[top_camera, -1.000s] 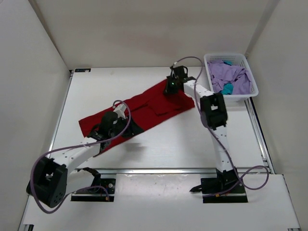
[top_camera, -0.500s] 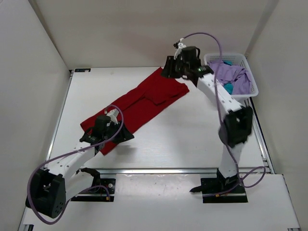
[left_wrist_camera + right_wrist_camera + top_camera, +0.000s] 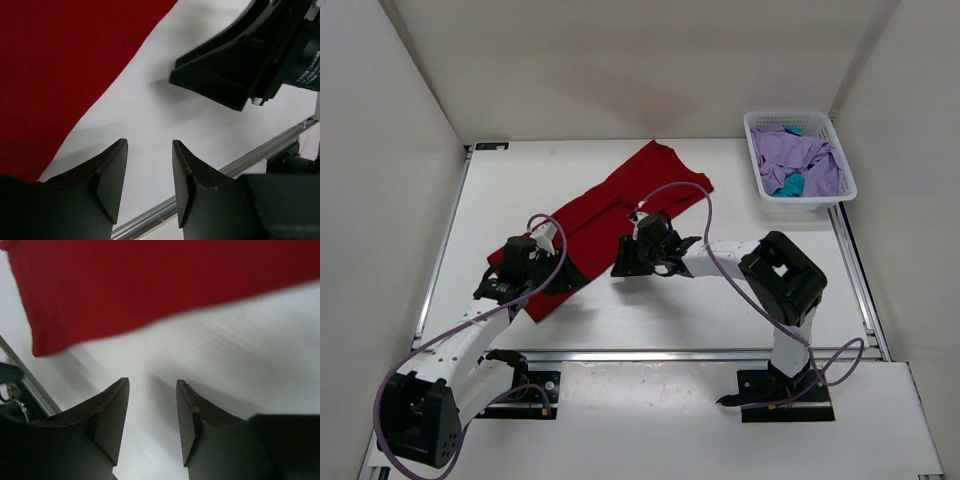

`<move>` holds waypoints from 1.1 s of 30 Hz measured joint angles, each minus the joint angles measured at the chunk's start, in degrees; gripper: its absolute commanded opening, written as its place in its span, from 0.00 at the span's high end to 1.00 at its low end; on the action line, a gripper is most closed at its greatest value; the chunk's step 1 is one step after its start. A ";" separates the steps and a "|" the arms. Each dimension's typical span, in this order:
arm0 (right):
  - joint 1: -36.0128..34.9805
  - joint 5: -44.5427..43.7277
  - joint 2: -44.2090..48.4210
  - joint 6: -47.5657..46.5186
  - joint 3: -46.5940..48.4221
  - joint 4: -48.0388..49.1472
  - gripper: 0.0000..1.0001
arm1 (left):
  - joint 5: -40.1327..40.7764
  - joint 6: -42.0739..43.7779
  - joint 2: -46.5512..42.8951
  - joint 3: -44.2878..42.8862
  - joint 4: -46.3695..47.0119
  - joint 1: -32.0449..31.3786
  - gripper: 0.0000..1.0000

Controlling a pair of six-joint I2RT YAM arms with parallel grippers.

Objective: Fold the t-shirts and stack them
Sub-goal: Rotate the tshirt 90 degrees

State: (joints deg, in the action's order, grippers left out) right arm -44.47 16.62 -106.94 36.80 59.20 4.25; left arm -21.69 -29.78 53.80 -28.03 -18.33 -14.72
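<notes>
The deep red t-shirt [image 3: 620, 200] lies flat in a long diagonal strip across the table, and its cloth fills the top left of the left wrist view [image 3: 60, 65] and the top of the right wrist view [image 3: 150, 285]. My left gripper [image 3: 572, 277] hangs open just off the shirt's near lower end, over bare table [image 3: 149, 145]. My right gripper [image 3: 622, 266] is open too, low over the table beside the shirt's near edge [image 3: 152, 382]. Nothing sits between either pair of fingers. The lavender t-shirt [image 3: 810, 155] and the teal t-shirt [image 3: 790, 185] lie crumpled in the basket.
The white mesh basket [image 3: 790, 114] stands at the back right corner. A metal rail [image 3: 670, 353] runs along the table's near edge. My right gripper's black body [image 3: 240, 65] is close in front of the left gripper. White walls enclose three sides.
My right gripper let go of the red shirt's far end, opened, and swung down to the shirt's near edge. The shirt now lies straighter and further back. The left gripper shifted slightly.
</notes>
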 measured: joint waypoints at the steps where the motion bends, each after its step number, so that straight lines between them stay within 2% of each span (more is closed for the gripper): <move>1: -0.63 -0.57 -0.79 0.76 0.92 1.05 0.59 | -0.09 0.00 -0.02 0.00 0.00 0.02 0.48; 3: -1.77 -1.57 -3.08 2.40 2.93 3.39 0.60 | -0.24 0.00 -0.20 0.00 -0.09 0.09 0.49; 8: -3.08 -1.95 -9.92 6.71 7.63 7.69 0.71 | -0.85 -0.26 -0.37 0.00 0.26 0.81 0.49; 10: -3.04 -1.86 -11.47 7.67 8.94 8.81 0.91 | -1.01 -0.52 -0.26 0.00 0.63 0.94 0.50; 12: -2.67 -1.70 -12.28 8.74 9.05 9.16 0.99 | -1.07 -0.74 0.04 0.00 0.87 0.83 0.50; 13: -2.36 -1.55 -12.35 9.14 8.90 9.25 1.00 | -1.07 -0.90 0.28 0.00 1.01 0.70 0.50; 15: -1.53 -0.98 -11.69 9.64 7.02 10.84 1.00 | -1.05 -1.14 0.98 0.00 1.25 0.31 0.50; 17: 0.26 -0.02 -8.35 9.73 1.16 13.27 1.00 | -0.94 -1.38 1.75 0.00 1.62 -0.44 0.50; 21: 9.77 3.87 3.17 7.28 -13.55 12.44 1.00 | -0.26 -2.25 3.85 0.00 2.80 -4.07 0.49; 22: 13.20 5.09 5.99 6.03 -16.46 11.19 0.95 | -0.04 -2.49 4.50 0.00 3.19 -5.35 0.49; 23: 16.85 6.25 8.83 4.66 -19.02 9.31 0.84 | 0.09 -2.67 5.29 0.00 3.56 -6.84 0.48; 25: 23.34 7.65 13.73 2.03 -22.29 5.95 0.70 | 0.28 -2.67 6.78 -0.09 3.67 -9.20 0.47; 26: 25.90 8.02 16.41 0.55 -23.74 4.22 0.64 | 0.33 -2.62 7.45 -0.11 3.63 -10.21 0.48; 28: 28.41 8.37 21.99 -1.55 -26.29 0.72 0.61 | 0.74 -2.32 8.00 -0.11 2.78 -10.93 0.46; 33: 27.82 8.24 40.98 -4.11 -32.63 -9.40 0.61 | 4.26 -1.22 6.82 0.79 0.31 -11.23 0.42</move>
State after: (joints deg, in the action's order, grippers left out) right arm -16.64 24.86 -65.95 32.69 26.57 -5.15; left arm -17.43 -31.00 60.62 -27.24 -18.02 -25.96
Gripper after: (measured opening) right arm 0.391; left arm 0.562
